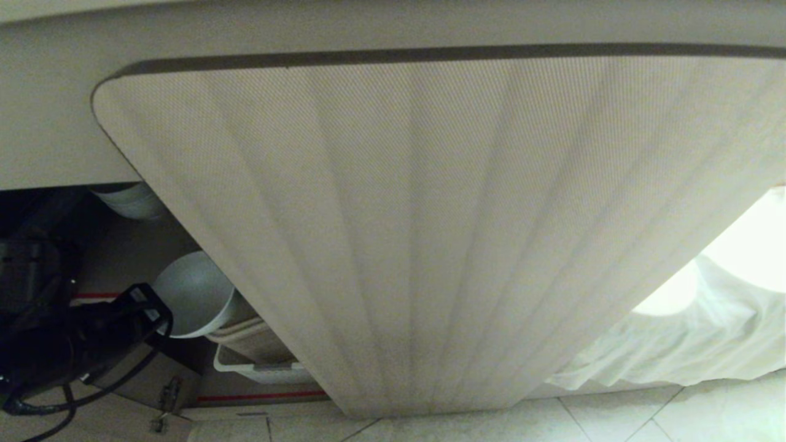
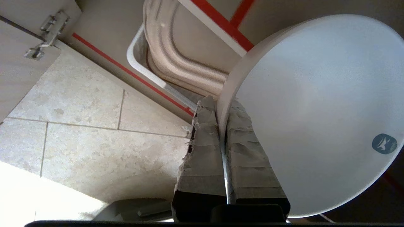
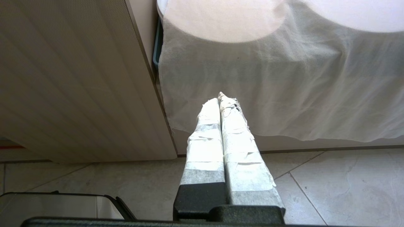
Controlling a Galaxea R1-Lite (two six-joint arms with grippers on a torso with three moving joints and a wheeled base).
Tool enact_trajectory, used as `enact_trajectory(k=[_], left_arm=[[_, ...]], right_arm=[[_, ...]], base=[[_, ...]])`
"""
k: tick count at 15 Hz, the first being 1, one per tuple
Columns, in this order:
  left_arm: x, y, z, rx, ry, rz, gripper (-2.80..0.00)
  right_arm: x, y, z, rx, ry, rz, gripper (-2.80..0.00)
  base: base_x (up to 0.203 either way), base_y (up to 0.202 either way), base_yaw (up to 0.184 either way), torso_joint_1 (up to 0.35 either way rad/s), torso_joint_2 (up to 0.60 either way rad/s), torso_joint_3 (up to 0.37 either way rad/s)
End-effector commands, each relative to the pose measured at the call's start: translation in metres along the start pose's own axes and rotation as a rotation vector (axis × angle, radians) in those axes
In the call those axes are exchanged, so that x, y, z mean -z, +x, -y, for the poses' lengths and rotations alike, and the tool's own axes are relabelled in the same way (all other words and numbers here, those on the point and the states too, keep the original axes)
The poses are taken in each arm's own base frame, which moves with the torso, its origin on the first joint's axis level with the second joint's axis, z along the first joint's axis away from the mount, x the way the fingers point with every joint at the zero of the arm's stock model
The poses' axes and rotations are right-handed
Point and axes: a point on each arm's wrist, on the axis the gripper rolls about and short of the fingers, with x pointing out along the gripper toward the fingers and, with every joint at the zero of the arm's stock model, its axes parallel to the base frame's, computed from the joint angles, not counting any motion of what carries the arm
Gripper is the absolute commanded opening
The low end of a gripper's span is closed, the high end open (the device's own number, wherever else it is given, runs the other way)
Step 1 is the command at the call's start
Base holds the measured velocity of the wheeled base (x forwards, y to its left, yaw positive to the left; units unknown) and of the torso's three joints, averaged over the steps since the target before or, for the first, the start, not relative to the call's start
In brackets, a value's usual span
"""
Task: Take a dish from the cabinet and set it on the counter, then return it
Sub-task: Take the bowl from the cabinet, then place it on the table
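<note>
My left gripper (image 2: 219,105) is shut on the rim of the dish (image 2: 315,110), a plain white round bowl with a small blue mark. The rim passes between the two taped fingers (image 2: 202,148). In the head view the dish (image 1: 193,294) hangs tilted at the cabinet's open left side, in front of a brown shelf with a red edge strip (image 1: 92,296), held by the left gripper (image 1: 153,313). The cabinet's ribbed beige door (image 1: 417,233) fills the middle. The counter's thick pale edge (image 1: 49,123) runs above. My right gripper (image 3: 219,99) is shut and empty, low by the floor.
A stack of white bowls (image 1: 132,202) sits on the upper shelf. A white basket (image 2: 135,63) with beige trays (image 2: 170,53) stands on the bottom shelf below the dish. A white cloth (image 3: 284,94) drapes beside the door. Tiled floor (image 2: 79,148) lies below.
</note>
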Motion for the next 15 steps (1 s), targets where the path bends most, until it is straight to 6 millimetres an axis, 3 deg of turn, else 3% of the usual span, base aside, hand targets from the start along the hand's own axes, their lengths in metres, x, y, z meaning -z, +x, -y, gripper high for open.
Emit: enact_trajectory(k=[1, 15], left_arm=[[0.002, -0.008, -0.001, 0.018, -0.002, 0.010, -2.80], [0.030, -0.060, -0.021, 0.052, 0.129, -0.092, -2.80]], right_arm=[[0.000, 0.000, 0.000, 0.000, 0.000, 0.000, -2.80], [0.000, 0.000, 0.000, -0.001, 0.000, 0.000, -2.80]], base=[[0.000, 0.000, 0.000, 0.000, 0.00, 0.000], [0.000, 0.000, 0.000, 0.000, 0.00, 0.000]])
